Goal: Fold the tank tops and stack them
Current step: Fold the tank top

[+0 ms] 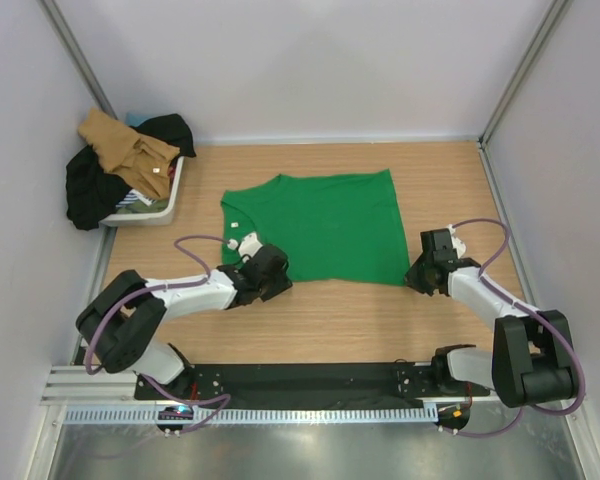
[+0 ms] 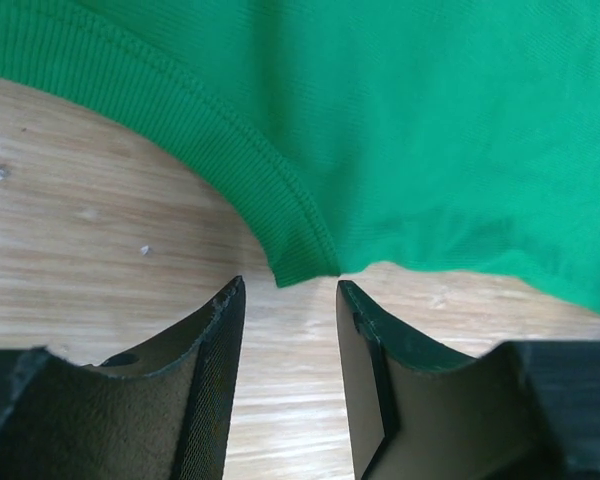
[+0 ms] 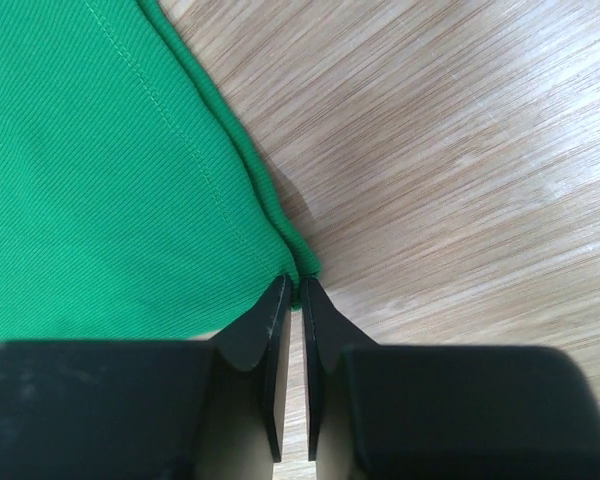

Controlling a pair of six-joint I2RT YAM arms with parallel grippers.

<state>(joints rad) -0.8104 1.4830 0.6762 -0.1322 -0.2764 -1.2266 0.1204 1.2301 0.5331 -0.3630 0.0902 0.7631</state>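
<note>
My right gripper (image 3: 294,283) is clenched on the green tank top (image 1: 320,225) hem corner. My left gripper (image 2: 290,285) is released, straddling the other corner. I should pinch left deep, then lift the 2 corners level.

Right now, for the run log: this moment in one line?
green tank top flat | left gripper open at corner | right gripper shut on corner

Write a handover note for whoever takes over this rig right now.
The left gripper is open, just short of the near left corner of the green tank top.
The right gripper is nearly shut on its near right corner, apparently pinching it.
That top lies flat, unfolded; the tan tank top is heaped in the white bin, far left.
Done: nothing folded. Left: fold both, stack.
</note>
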